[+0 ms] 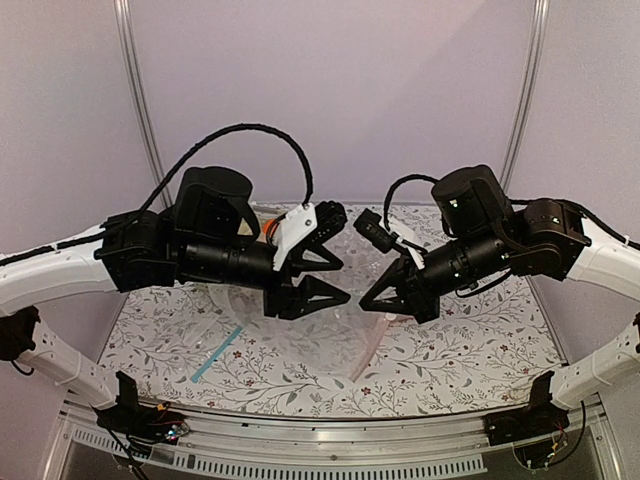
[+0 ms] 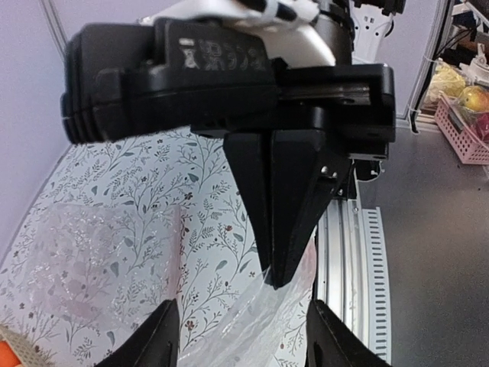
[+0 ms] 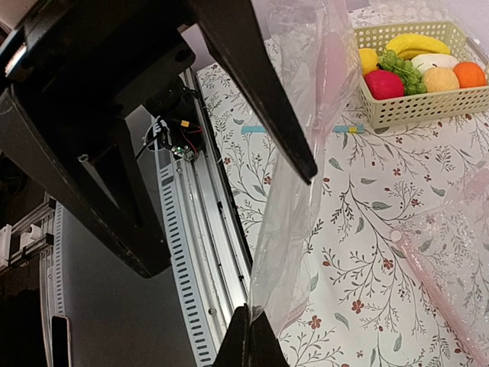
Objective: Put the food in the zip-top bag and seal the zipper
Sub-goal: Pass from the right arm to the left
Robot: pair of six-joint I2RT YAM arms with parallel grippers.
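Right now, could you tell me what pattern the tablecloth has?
The tablecloth is white with grey-green leafy sprigs and small red flowers; clearest in the right wrist view.

The bag (image 3: 294, 199) pinched in the right gripper (image 3: 248, 321) is clear, crinkly, glossy plastic film; its zipper (image 3: 432, 279) is a smooth pale pink strip. Beyond the gripper, the basket (image 3: 412, 107) is matt lattice plastic and the food (image 3: 384, 84) smooth, shiny plastic. Beneath lies matt floral-print cloth (image 3: 367, 229), edged by a ribbed metal rail (image 3: 195, 252). The gripper is matt black plastic.
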